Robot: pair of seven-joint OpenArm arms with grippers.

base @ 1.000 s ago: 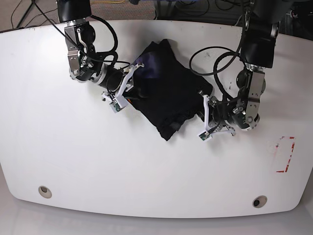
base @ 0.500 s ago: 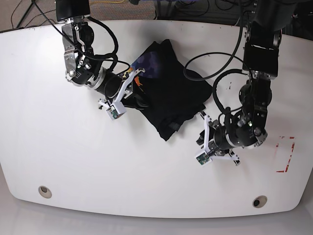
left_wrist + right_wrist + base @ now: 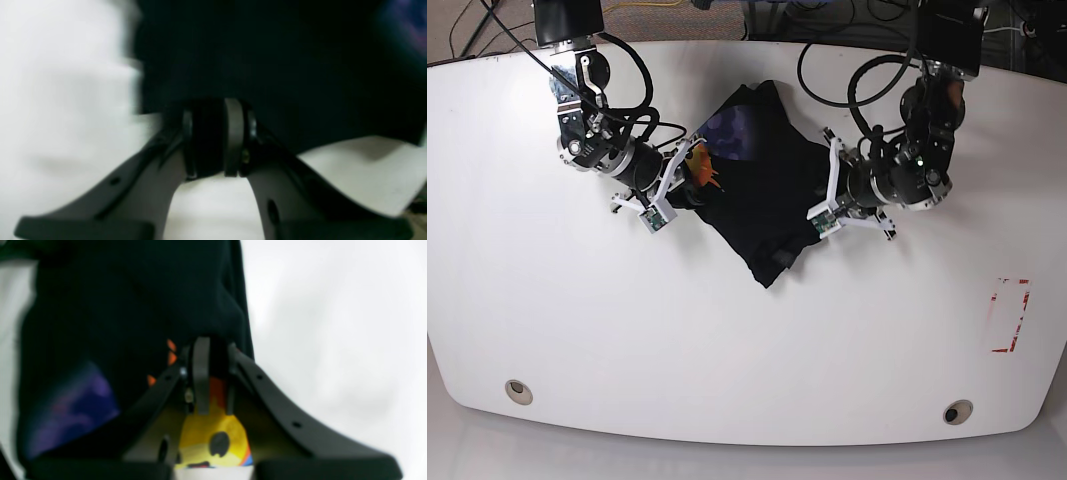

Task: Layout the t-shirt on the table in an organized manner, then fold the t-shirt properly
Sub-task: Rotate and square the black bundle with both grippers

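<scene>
The black t-shirt (image 3: 767, 190) lies bunched in a heap at the middle of the white table (image 3: 627, 330). My right gripper (image 3: 683, 186) is at the heap's left edge; in the right wrist view it (image 3: 209, 373) is shut on a fold of the t-shirt (image 3: 133, 306) beside the yellow and orange print (image 3: 213, 436). At the heap's right edge my left gripper (image 3: 823, 208) works; the left wrist view shows it (image 3: 213, 133) shut on the black cloth (image 3: 283, 66), which fills the upper part of that view.
Two round metal grommets (image 3: 518, 390) (image 3: 957, 411) sit near the table's front edge. A red-and-white rectangle mark (image 3: 1012, 315) is at the front right. Cables loop off both arms over the back of the table.
The left arm has swung from the front right of the heap back up to its right edge. The right gripper has shifted slightly, and orange print now shows beside it.
</scene>
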